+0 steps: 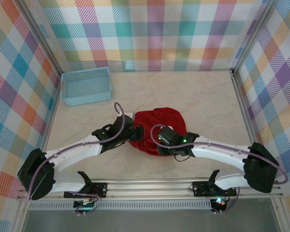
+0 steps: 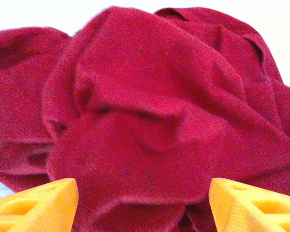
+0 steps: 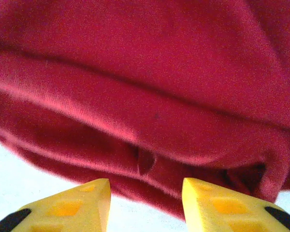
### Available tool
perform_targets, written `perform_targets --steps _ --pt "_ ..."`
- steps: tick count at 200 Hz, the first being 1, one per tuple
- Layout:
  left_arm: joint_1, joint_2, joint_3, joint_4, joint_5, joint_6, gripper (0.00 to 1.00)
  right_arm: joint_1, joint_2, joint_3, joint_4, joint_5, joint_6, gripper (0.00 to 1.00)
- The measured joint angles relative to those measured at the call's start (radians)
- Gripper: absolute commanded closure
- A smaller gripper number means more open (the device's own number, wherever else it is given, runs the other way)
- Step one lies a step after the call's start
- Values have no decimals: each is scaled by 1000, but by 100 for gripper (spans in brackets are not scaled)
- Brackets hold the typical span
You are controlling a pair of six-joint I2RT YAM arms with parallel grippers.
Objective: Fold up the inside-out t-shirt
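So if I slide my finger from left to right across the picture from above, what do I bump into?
Black base of the left arm → light-blue plastic mesh basket → crumpled red cloth t-shirt → black base of the right arm.

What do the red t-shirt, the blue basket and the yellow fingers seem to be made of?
Red t-shirt: soft matte knit cloth, perhaps cotton; it bunches in loose folds and looks slightly fuzzy. Blue basket: probably rigid plastic; its walls are a fine open lattice. Yellow fingers: seemingly hard matte plastic, with moulded hollows.
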Motion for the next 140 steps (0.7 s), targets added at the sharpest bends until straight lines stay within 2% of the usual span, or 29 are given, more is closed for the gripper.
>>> perform_targets --steps 25,49,76,98,114,140 --pt "7 107 81 10 36 3 29 0 66 53 -14 57 39 53" --pt "12 218 157 6 63 7 30 0 124 68 -21 71 52 61" --pt "32 330 220 1 87 7 31 3 153 65 -45 75 72 74" --pt "69 407 254 -14 95 -3 33 9 126 35 -58 77 78 91" --pt "97 452 271 -33 89 -11 33 15 79 2 -87 81 96 98" --pt "123 476 275 -54 61 -27 32 23 -21 -54 -136 86 121 100"
